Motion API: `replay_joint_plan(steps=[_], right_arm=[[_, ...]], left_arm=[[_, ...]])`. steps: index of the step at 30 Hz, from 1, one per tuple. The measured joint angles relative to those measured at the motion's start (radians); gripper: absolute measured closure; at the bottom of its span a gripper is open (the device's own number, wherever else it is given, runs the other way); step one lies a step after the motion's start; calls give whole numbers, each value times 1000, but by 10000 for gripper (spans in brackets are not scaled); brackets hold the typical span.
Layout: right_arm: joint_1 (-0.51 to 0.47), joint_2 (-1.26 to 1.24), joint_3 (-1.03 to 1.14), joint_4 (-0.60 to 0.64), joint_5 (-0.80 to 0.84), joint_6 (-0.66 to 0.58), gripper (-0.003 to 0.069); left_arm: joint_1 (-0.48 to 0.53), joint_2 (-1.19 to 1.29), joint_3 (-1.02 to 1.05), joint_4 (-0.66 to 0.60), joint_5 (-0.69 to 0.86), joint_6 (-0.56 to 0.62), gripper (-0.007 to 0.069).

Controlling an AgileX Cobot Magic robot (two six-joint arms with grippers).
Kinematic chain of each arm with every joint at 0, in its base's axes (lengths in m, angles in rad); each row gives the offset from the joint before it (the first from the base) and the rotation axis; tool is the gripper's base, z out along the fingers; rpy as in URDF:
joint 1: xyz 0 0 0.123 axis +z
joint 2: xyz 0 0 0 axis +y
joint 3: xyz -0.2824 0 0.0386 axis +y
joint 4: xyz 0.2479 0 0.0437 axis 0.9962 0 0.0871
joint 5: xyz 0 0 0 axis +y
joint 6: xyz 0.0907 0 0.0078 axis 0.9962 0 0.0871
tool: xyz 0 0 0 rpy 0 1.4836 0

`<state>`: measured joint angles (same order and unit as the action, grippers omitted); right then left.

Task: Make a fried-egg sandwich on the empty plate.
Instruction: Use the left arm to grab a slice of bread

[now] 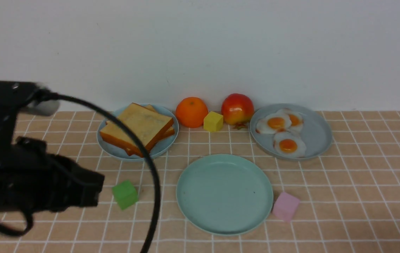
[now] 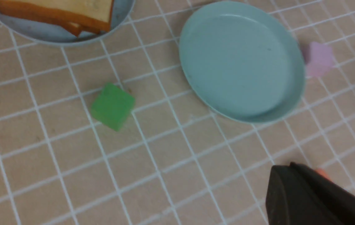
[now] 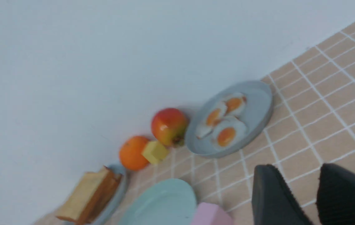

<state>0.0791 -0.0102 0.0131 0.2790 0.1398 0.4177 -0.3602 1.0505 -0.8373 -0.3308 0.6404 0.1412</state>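
The mint-green empty plate (image 1: 224,216) lies at the middle front with nothing on it; it also shows in the left wrist view (image 2: 243,62) and the right wrist view (image 3: 165,203). No fried-egg sandwich is in view. Loose toast slices (image 1: 140,128) are stacked on a light-blue plate (image 1: 164,147) at the back left. Three fried eggs (image 1: 284,131) lie on a grey-blue plate (image 1: 317,135) at the back right. My left gripper (image 2: 289,168) is shut and empty above the table, to the left of the mint plate. My right gripper (image 3: 294,170) is open and empty, above the tiles right of the plates.
An orange (image 1: 191,111), a yellow cube (image 1: 213,121) and a red apple (image 1: 237,109) stand by the back wall. A green cube (image 1: 125,194) lies left of the mint plate, a pink cube (image 1: 285,206) right of it. My left arm (image 1: 27,175) and its cable (image 1: 154,196) cover the front left.
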Motion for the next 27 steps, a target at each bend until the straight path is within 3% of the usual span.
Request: replay_joint_plan(steps=[5, 9, 13, 16, 19, 20, 24, 27], right_arm=[[36, 71, -228, 9, 285, -52, 479], [100, 254, -570, -2, 661, -291, 615], [114, 401, -809, -4, 919, -428, 671], [114, 462, -904, -5, 1036, -479, 671], [116, 473, -921, -5, 1048, -491, 669], [116, 475, -925, -5, 1053, -494, 668], [119, 475, -926, -5, 1053, -494, 663], [119, 475, -926, -5, 1052, -494, 662]], left_arm=[[0, 237, -157, 87, 7, -3, 638], [0, 475, -336, 167, 35, -13, 638], [0, 663, -496, 262, 49, -21, 626], [0, 785, -627, 339, 59, -29, 552], [0, 858, -699, 377, 60, -31, 474], [0, 897, -746, 398, 59, -31, 398], [0, 984, -813, 433, 47, -31, 226], [0, 1026, -821, 465, 24, -31, 168]])
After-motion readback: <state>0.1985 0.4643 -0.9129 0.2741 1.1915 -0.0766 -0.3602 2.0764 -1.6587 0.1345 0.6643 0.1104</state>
